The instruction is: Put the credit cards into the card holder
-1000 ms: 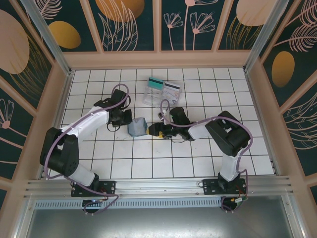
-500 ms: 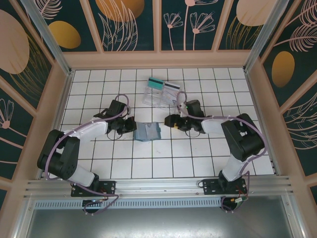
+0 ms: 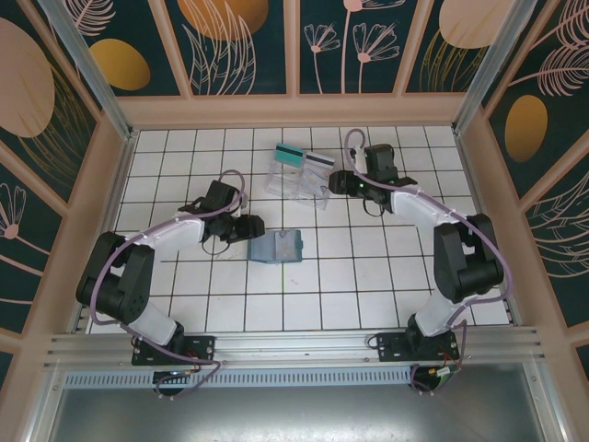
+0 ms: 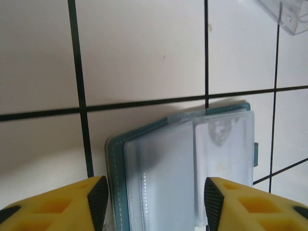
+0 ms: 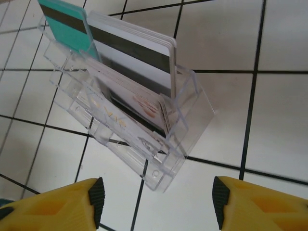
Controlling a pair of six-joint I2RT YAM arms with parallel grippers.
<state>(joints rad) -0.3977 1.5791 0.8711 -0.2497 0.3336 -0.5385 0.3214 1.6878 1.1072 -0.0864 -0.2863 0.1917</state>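
Note:
The card holder (image 3: pixel 276 246) lies open on the tiles, its blue-grey slot pockets (image 4: pixel 187 163) facing up. My left gripper (image 3: pixel 247 227) sits at its left edge, jaws open (image 4: pixel 155 202), with the holder's near end below and between the fingers, not pinched. The credit cards stand upright in a clear tray (image 3: pixel 296 180): a teal-green one (image 5: pixel 65 26) and a whitish one with a dark stripe (image 5: pixel 139 48). My right gripper (image 3: pixel 339 181) hovers just right of the tray, open (image 5: pixel 158 204), holding nothing.
The clear tray (image 5: pixel 144 130) holds more cards in its lower tier. One corner of it shows in the left wrist view (image 4: pixel 284 14). Wooden walls ring the white tiled table (image 3: pixel 184 295).
My left gripper opened and let go of the card holder, which now lies spread open. The right arm swung from the holder back to the tray of cards.

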